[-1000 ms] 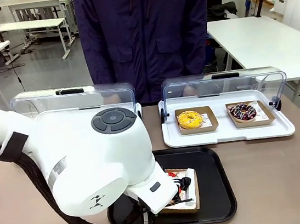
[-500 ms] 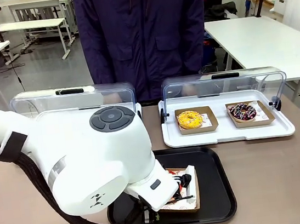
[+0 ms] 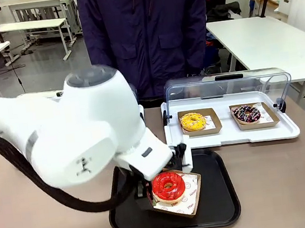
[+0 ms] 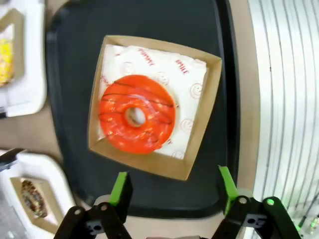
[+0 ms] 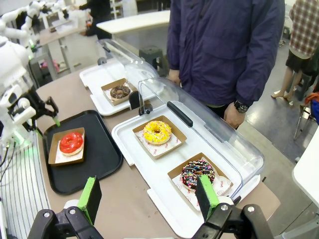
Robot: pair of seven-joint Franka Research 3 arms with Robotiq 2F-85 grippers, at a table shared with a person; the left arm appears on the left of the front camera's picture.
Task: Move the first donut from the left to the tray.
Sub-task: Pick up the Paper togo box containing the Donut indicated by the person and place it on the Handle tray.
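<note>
The left arm's fingers (image 4: 172, 191) were spread wide and held nothing. They hung just above the near edge of the cardboard holder (image 4: 202, 134), not touching it. The red donut (image 4: 137, 120) sat in that holder on white paper, past the finger tips and between them. The holder lay flat inside the black tray (image 4: 75, 59).

A moment before, the left arm was low over the tray and hid most of the donut. Now it had lifted up and back, and the whole red donut (image 3: 168, 186) showed on the tray (image 3: 221, 206) on the brown surface (image 3: 285, 181).

The right arm's fingers (image 5: 148, 196) were also wide open and empty, up above the surface. Beyond them a yellow donut (image 5: 157, 132) and a sprinkled dark donut (image 5: 197, 175) sat on a white tray (image 5: 149, 179) with its clear lid (image 5: 209, 134) up. A chocolate donut (image 5: 119, 91) sat on another white tray farther off. A person in a dark blue jacket (image 3: 147, 30) stood at the far side.
</note>
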